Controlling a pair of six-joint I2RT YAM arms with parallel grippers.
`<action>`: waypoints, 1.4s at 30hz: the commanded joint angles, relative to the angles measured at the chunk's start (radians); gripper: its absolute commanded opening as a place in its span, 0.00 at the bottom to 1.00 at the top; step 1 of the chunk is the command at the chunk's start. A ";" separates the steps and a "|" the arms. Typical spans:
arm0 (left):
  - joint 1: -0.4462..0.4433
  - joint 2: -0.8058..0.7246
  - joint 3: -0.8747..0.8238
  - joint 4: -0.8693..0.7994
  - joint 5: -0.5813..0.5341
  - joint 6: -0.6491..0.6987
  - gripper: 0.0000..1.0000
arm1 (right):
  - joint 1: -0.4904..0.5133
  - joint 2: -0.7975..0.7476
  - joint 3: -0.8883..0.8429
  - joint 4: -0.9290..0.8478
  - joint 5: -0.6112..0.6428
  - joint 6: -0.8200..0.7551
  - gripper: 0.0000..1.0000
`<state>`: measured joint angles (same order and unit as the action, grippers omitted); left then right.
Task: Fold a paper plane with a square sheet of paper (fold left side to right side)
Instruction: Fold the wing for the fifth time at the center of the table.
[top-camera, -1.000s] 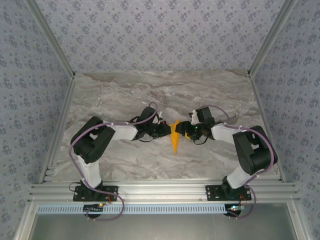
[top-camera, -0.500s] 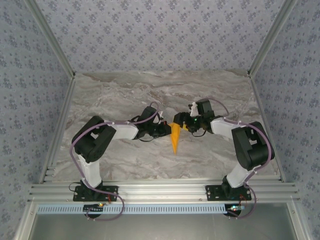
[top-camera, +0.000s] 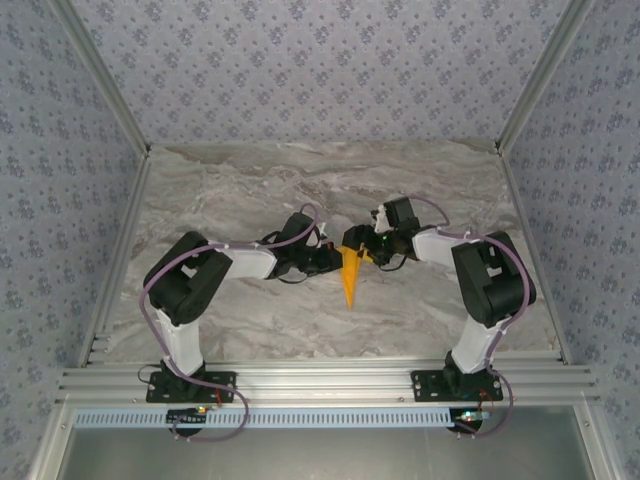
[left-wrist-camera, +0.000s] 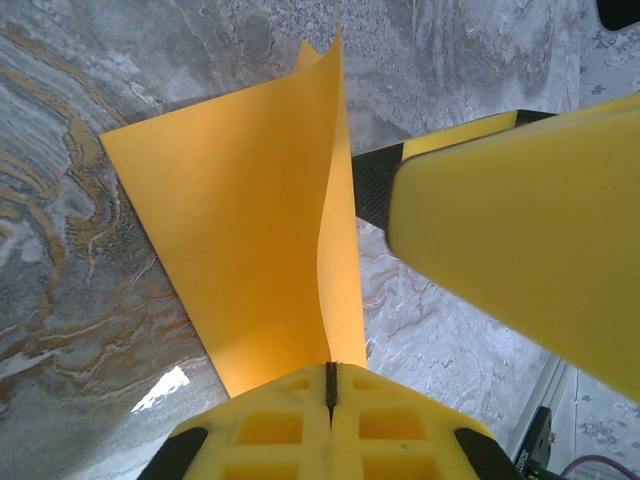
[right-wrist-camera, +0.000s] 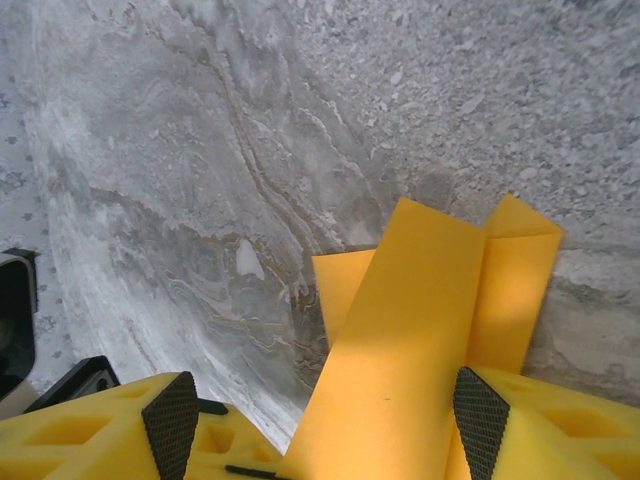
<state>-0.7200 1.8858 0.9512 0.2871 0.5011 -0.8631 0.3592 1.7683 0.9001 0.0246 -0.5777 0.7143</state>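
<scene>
The paper plane (top-camera: 349, 282) is a narrow orange-yellow dart lying on the marble table (top-camera: 240, 190) between the two arms, with its sharp tip pointing toward the near edge. My left gripper (top-camera: 336, 262) is shut on its left side. In the left wrist view the paper (left-wrist-camera: 240, 230) runs into the closed jaws of the left gripper (left-wrist-camera: 332, 372), and one flap stands upright. My right gripper (top-camera: 359, 246) is open at the plane's wide far end. In the right wrist view a raised flap (right-wrist-camera: 410, 330) rises between the right gripper's (right-wrist-camera: 325, 425) spread fingers. One of those fingers (left-wrist-camera: 520, 230) shows in the left wrist view.
Aluminium rails (top-camera: 320, 380) border the table's near edge and both sides. Patterned walls (top-camera: 320, 60) close in the back and sides. Bare marble lies beyond and to both sides of the paper.
The right arm has swung left and its gripper has moved from just right of the plane to its wide far end. The left gripper has held still on the paper.
</scene>
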 joint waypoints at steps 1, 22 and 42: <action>0.005 0.017 0.023 -0.022 -0.009 0.027 0.00 | 0.009 0.028 0.035 -0.070 0.034 -0.023 0.73; 0.016 0.076 0.073 -0.071 -0.006 0.091 0.00 | 0.043 0.088 0.084 -0.207 0.067 -0.107 0.75; 0.015 0.111 0.092 -0.068 -0.006 0.093 0.00 | 0.051 0.094 0.082 -0.215 0.068 -0.115 0.75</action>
<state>-0.7124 1.9781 1.0241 0.2272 0.4984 -0.7929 0.3916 1.8160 0.9867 -0.1158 -0.5259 0.6121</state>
